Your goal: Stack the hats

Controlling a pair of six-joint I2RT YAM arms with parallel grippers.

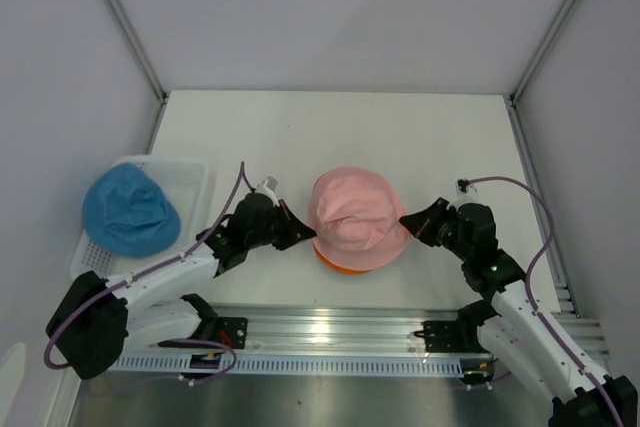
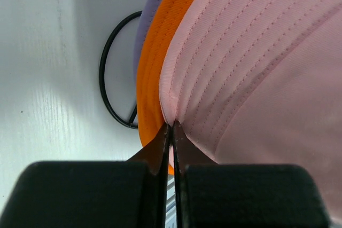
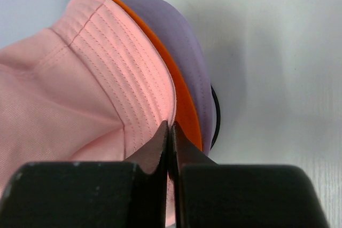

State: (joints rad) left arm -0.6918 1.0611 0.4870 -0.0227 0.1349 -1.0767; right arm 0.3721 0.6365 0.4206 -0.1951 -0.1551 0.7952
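Note:
The light pink hat [image 1: 355, 215] sits on top of the orange hat [image 1: 340, 265] at the table's middle. The lavender hat [image 3: 176, 41] lies under both; only its brim shows, in the wrist views. My left gripper [image 1: 305, 234] is shut on the pink hat's left brim [image 2: 251, 52], with the orange brim [image 2: 152, 73] and lavender edge [image 2: 152, 9] just below it. My right gripper [image 1: 408, 218] is shut on the pink hat's right brim [image 3: 107, 62], above the orange brim [image 3: 187, 113]. The sky blue hat [image 1: 130, 209] lies on the white basket at the left.
The white mesh basket [image 1: 192, 175] stands at the left table edge under the blue hat. A thin black ring [image 2: 105, 73] lies on the table under the stack and also shows in the right wrist view [image 3: 215, 116]. Grey walls enclose the table.

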